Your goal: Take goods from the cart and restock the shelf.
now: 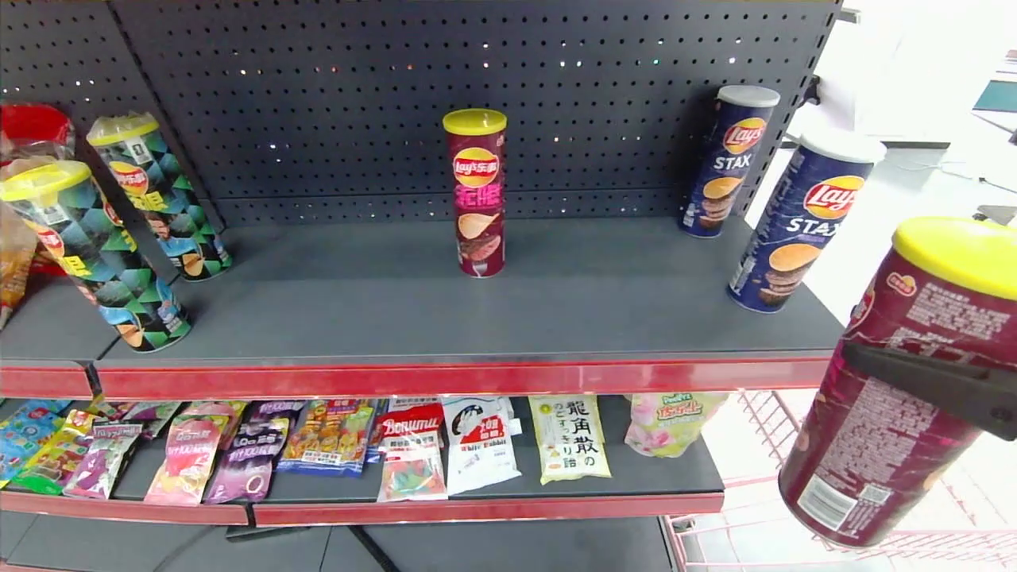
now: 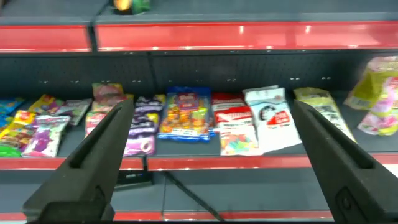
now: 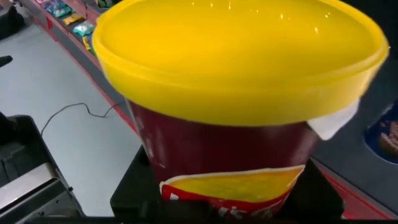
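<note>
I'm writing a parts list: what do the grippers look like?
The left gripper has two long, matte black fingers, flat and tapering, each with a lengthwise groove. The right gripper is the same black, with a flat, bar-like finger.

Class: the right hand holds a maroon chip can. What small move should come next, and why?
Probably carry the yellow-lidded maroon cylindrical chip can, gripped by the right hand, leftward over the dark upper shelf: it hangs past the shelf's end, and bare space lies beside the matching maroon can.

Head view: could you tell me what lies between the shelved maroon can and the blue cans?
Just bare shelf, as the head view shows.
</note>
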Controlling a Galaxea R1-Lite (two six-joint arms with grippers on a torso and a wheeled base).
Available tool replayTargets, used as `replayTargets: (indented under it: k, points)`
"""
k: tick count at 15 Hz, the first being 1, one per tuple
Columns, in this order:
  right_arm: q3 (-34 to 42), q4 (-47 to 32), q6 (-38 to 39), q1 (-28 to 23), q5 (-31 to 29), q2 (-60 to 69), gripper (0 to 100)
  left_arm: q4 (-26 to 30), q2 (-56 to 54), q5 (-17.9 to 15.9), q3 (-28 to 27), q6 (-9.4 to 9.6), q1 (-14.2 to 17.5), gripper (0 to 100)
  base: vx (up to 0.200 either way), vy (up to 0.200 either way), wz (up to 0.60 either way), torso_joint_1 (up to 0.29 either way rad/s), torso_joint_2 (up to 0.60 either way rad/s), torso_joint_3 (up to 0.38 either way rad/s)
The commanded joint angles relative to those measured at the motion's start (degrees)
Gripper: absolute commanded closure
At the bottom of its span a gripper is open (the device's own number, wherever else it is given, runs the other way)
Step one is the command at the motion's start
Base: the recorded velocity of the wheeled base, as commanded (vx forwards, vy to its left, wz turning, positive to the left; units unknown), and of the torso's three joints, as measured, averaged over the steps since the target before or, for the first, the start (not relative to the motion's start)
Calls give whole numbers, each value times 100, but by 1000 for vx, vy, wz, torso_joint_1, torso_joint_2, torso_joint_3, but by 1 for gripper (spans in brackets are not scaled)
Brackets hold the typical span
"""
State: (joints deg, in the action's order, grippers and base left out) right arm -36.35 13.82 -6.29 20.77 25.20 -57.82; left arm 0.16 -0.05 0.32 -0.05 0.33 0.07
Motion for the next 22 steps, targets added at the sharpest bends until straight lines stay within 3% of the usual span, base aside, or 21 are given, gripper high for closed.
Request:
replayTargets:
  k: [1,5,9,18,22]
  points:
    - [5,15,-4,102,3,-10,100,2,5,3,-4,2,1,0,0,200,0,12,7,-2]
    - [14,15,-4,146,3,-10,100,2,5,3,-4,2,1,0,0,200,0,4,6,6]
    - [14,15,-4,155,3,-10,100,2,5,3,5,2,1,0,0,0,0,0,0,0]
    - [-12,15,-57,559,-6,8,100,2,5,3,-4,2,1,0,200,0,0,3,2,4]
    - [-12,15,-48,559,-6,16,100,2,5,3,5,-7,10,0,0,0,0,0,0,0]
